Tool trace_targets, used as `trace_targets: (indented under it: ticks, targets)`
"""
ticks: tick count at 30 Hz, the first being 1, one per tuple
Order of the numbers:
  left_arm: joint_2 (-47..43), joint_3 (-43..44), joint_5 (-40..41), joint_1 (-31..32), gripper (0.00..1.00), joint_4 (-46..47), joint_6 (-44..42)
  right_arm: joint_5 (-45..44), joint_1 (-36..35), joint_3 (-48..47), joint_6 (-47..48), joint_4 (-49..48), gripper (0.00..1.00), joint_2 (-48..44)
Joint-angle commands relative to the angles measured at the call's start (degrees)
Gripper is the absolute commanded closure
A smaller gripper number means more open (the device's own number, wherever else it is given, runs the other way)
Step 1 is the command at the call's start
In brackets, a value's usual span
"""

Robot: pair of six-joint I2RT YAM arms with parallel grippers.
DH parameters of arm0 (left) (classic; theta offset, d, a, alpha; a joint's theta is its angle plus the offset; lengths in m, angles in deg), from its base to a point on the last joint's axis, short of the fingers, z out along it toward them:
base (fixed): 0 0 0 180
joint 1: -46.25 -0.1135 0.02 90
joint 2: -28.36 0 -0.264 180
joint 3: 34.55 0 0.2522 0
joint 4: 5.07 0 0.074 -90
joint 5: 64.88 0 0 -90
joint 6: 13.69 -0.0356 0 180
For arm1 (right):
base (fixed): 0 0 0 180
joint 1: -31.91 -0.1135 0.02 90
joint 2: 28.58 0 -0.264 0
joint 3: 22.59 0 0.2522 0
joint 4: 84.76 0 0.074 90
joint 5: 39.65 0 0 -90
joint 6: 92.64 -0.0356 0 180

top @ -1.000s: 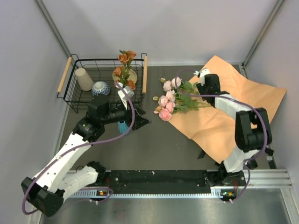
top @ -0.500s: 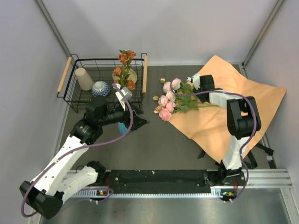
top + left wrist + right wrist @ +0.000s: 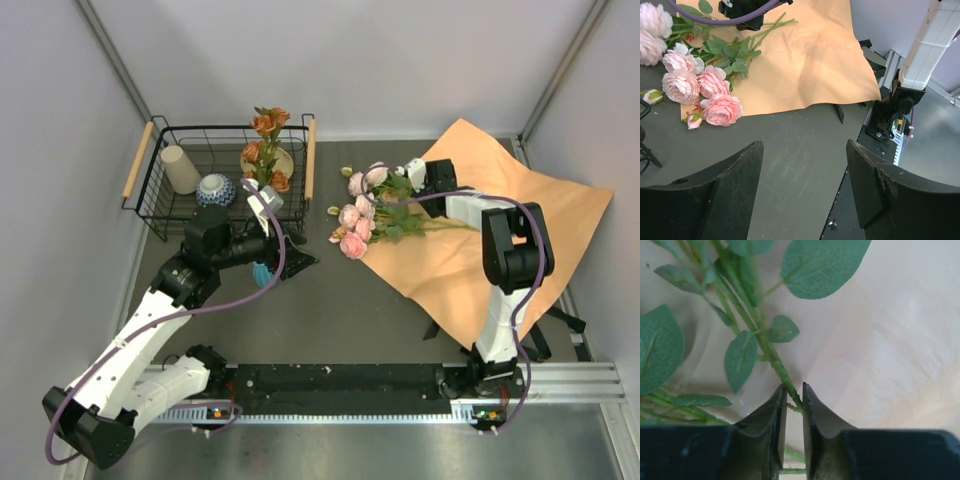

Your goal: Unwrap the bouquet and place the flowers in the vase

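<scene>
Green thin stem [image 3: 771,357] pinched between right gripper [image 3: 793,388] jaws; we judge flowers [image 3: 356,218] light, floppy, head-heavy: hold mid-stem. Left gripper [image 3: 804,152] wide, empty.

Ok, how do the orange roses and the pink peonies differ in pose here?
The orange roses stand upright in the wire basket; the pink peonies lie flat, stems on the orange paper. Nothing grips the roses; the right gripper pinches a stem in the peony bunch. Both show green foliage.
</scene>
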Motion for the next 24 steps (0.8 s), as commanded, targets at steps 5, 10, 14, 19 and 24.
trace_targets:
  ticks: [5,10,14,19,24]
  targets:
    - [-0.33,1.45,1.04,0.19,0.28,1.63,0.42,0.47,-0.2,-2.04,-2.06,-5.47,0.95,-7.54]
    - [-0.51,0.92,1.92,0.1,0.27,1.71,0.95,-2.78,-0.29,-1.51,-2.24,-7.41,1.0,-15.55]
    - [-0.08,0.66,3.32,0.1,0.27,2.68,2.09,-1.55,-0.46,-1.77,-4.08,-4.35,1.0,-23.11]
    - [1.42,0.13,0.44,0.1,0.16,7.77,6.39,10.28,-2.74,3.14,-16.19,-3.81,1.0,-36.18]
    - [3.09,-1.19,-4.75,0.1,0.17,17.43,14.3,26.74,-7.4,14.45,-29.36,-13.55,1.0,-47.36]
